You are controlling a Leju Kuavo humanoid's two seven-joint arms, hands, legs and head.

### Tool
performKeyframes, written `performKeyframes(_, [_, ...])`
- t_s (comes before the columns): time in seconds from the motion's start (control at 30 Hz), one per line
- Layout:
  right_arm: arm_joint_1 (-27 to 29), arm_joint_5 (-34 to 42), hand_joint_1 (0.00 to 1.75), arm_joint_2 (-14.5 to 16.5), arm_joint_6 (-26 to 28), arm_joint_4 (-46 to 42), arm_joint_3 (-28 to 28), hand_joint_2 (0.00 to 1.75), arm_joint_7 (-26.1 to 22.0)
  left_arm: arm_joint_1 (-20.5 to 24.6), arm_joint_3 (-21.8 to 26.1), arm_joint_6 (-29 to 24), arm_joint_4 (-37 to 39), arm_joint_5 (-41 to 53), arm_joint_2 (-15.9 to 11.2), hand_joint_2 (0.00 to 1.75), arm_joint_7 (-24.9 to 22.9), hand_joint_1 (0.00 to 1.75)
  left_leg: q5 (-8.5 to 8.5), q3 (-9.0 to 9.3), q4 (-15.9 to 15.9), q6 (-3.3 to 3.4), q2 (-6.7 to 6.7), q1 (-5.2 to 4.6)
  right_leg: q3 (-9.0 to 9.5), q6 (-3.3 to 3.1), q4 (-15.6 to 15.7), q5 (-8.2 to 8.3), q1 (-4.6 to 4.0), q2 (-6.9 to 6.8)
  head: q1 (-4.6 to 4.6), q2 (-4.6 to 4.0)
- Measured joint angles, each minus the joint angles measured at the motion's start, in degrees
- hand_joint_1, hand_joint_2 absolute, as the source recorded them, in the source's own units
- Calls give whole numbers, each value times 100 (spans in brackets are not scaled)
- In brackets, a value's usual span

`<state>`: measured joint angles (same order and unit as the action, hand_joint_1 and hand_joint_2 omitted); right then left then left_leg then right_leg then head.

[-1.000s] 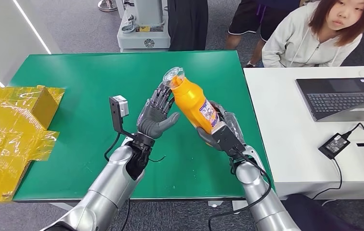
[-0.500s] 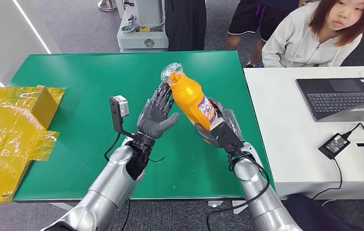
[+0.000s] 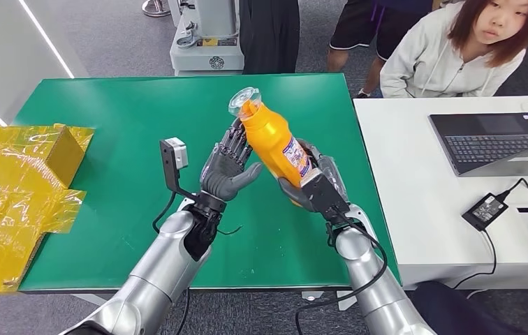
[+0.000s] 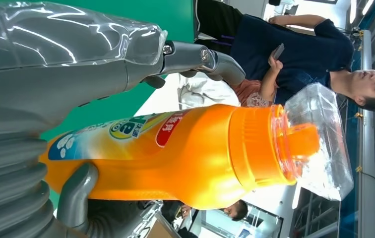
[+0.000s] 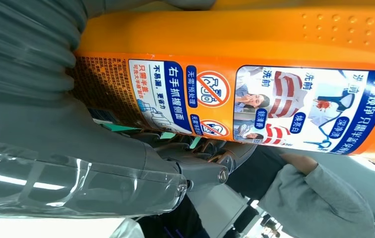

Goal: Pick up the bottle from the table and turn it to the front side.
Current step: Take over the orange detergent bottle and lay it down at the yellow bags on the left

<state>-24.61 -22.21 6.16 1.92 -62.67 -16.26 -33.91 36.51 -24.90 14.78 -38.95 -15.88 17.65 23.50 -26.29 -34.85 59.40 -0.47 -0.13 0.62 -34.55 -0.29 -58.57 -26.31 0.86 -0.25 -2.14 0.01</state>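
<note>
1. The orange plastic bottle with a clear cap and a printed label (image 3: 272, 139) is being held in the air above the green desk (image 3: 107, 132), near the middle of the head view, tilting with its cap toward 11 o'clock and its base toward 5 o'clock.
2. What is inside the opaque bottle cannot be told; an orange spout is showing through the clear cap.
3. The right hand (image 3: 313, 188) is gripping the lower part of the bottle, its fingers wrapping around the base; the right wrist view is showing the label of small pictures and text (image 5: 255, 106) facing that camera.
4. The left hand (image 3: 228, 167) is standing upright just at 9 o'clock of the bottle, its palm facing the bottle and its fingers (image 3: 233, 145) spreading apart and holding nothing; whether the fingertips are touching the bottle cannot be told.
5. A crumpled yellow translucent wrapping (image 3: 17, 188) is lying at 9 o'clock, at the desk's edge.
6. A white desk (image 3: 415, 209) at 3 o'clock is carrying an open dark laptop (image 3: 495, 143) and a black power adapter (image 3: 483, 211).
7. A person in a pale hooded top (image 3: 450, 59) is sitting at 1 o'clock.
</note>
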Motion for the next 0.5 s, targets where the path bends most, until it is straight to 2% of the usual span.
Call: performKeyframes(0.5, [0, -2, 175, 22, 2, -5, -48, 175, 46, 4, 0, -4, 0, -3, 14, 175, -4, 0, 0, 0, 0, 0, 0, 0, 0, 0, 0, 0, 0, 0, 0, -1])
